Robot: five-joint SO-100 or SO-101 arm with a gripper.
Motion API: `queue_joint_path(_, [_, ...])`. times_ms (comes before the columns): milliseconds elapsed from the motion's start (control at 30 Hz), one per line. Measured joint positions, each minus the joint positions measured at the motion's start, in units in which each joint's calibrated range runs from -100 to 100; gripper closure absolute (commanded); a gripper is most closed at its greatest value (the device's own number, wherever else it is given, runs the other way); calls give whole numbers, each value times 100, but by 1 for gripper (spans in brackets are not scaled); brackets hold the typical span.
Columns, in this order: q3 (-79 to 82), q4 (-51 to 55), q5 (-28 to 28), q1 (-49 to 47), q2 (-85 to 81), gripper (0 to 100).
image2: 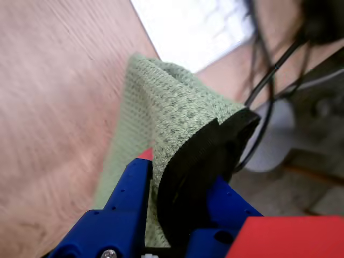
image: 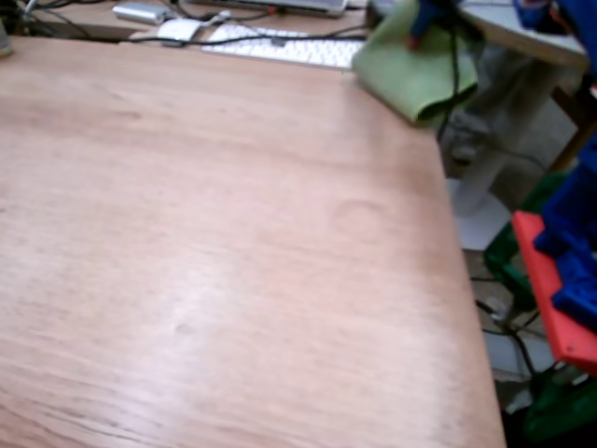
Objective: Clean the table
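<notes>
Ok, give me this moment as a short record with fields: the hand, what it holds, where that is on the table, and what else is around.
hand: hand, blue, shut on the green cloth
held item: green cloth, waffle-weave, folded, with its black edge trim showing in the wrist view
cloth position: at the far right corner of the table in the fixed view, part hanging past the edge
table surface: bare reddish-brown wood, no loose debris visible
background: white keyboard and black cables beyond the far edge
</notes>
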Motion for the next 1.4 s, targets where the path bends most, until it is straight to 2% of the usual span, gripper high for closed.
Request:
queue_joint_path(67, [0,306,-20,-582,-942,100])
queue_joint_path(133, [-9,340,-29,-1822,-1747,100])
queue_joint_path(267, [-9,348,-103,-5618,-2300,100])
queue_joint_path(367, [-9,348,-713,-8276,-2585,100])
queue_joint_path(433, [99,348,-1153,-9131,-3009,100])
queue_joint_path(500, [1966,348,-1407,-9112,-4055,100])
queue_joint_path(633, [7502,182,-1455,-9169,-6122,100])
queue_joint_path(700, [9657,-729,-1455,-9319,-6805,100])
queue_joint_path(800, [11353,-1880,-1470,-9310,-7263,100])
queue_joint_path(867, [12038,-2302,-1558,-9272,-7298,100])
queue_joint_path(933, [12462,-2609,-1919,-9422,-7332,100])
queue_joint_path(1067, [12615,-2758,-2608,-11000,-7358,100])
queue_joint_path(1133, [12615,-2749,-2969,-11179,-7358,100])
queue_joint_path(1300, [12642,-2766,-3131,-10803,-7358,100])
queue_joint_path(1400, [12642,-3097,-3121,-9807,-7350,100])
